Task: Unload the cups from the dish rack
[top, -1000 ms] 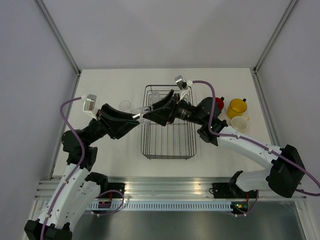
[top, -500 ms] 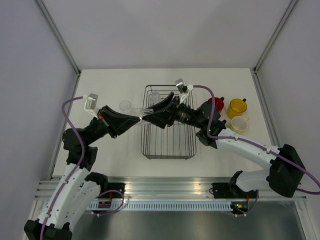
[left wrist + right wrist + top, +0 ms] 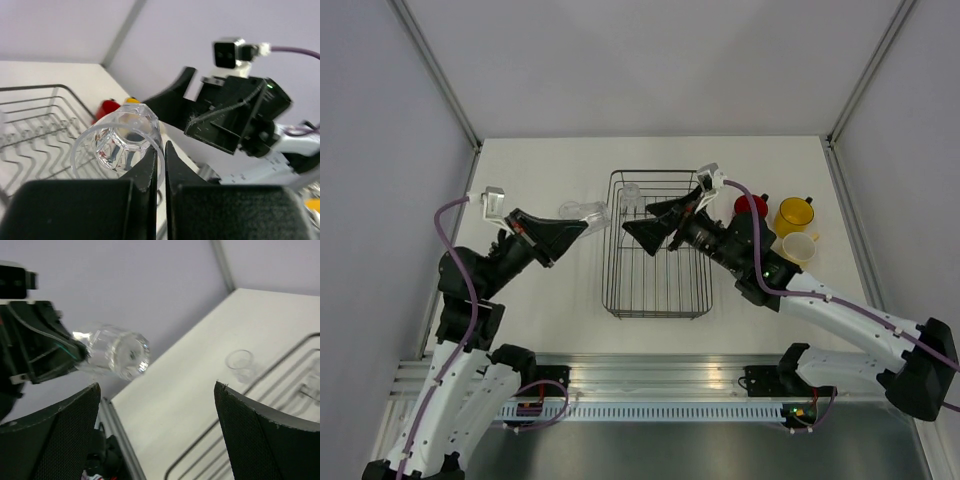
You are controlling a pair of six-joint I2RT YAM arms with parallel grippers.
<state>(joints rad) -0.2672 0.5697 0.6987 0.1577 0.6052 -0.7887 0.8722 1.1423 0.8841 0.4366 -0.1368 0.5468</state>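
My left gripper (image 3: 580,222) is shut on the rim of a clear glass tumbler (image 3: 596,212) and holds it in the air, tilted, just left of the dish rack (image 3: 655,300). The left wrist view shows the fingers (image 3: 150,167) pinching the tumbler's (image 3: 120,137) wall. My right gripper (image 3: 638,217) is open and empty over the rack's far half. It faces the held tumbler (image 3: 112,351). A second tumbler (image 3: 631,192) stands in the rack's far end. A third tumbler (image 3: 569,211) stands on the table, left of the rack. The dark blue mug is out of view.
A red mug (image 3: 752,206), a yellow mug (image 3: 793,214) and a pale cream mug (image 3: 799,247) stand on the table right of the rack. White walls with metal posts close in the table on three sides.
My right gripper has opened and drawn back to the right. My left gripper has pulled away to the left with the tumbler in it.
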